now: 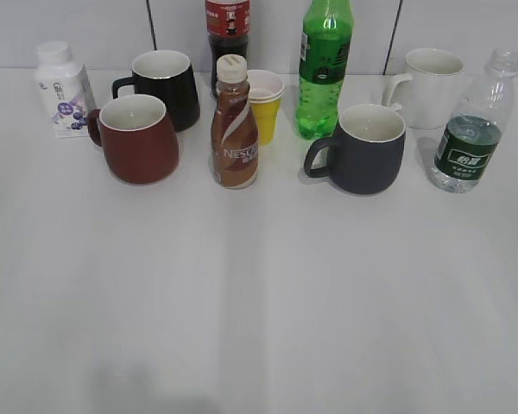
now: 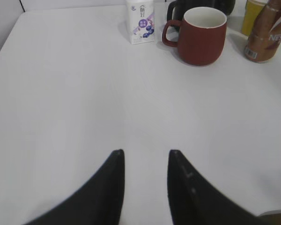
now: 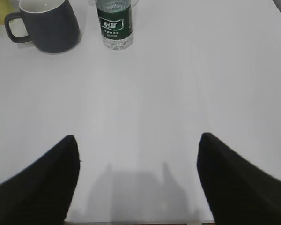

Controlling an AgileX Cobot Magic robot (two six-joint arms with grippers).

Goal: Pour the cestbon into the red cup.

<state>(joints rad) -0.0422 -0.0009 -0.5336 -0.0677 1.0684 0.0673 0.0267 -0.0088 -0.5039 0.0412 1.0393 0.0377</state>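
The cestbon (image 1: 473, 129), a clear ribbed bottle with a dark green label and no cap, stands upright at the far right; it also shows at the top of the right wrist view (image 3: 114, 23). The red cup (image 1: 138, 138) stands at the left, handle to the left, and shows in the left wrist view (image 2: 201, 35). My left gripper (image 2: 145, 152) is open and empty, well short of the red cup. My right gripper (image 3: 138, 138) is wide open and empty, well short of the bottle. Neither gripper shows in the exterior view.
A black mug (image 1: 167, 86), yellow paper cup (image 1: 264, 105), bright green soda bottle (image 1: 324, 69), white mug (image 1: 429, 86), small white milk bottle (image 1: 62, 89) and a dark cola bottle (image 1: 227, 26) stand in the back row, a brown Nescafe bottle and dark grey mug in the front row.
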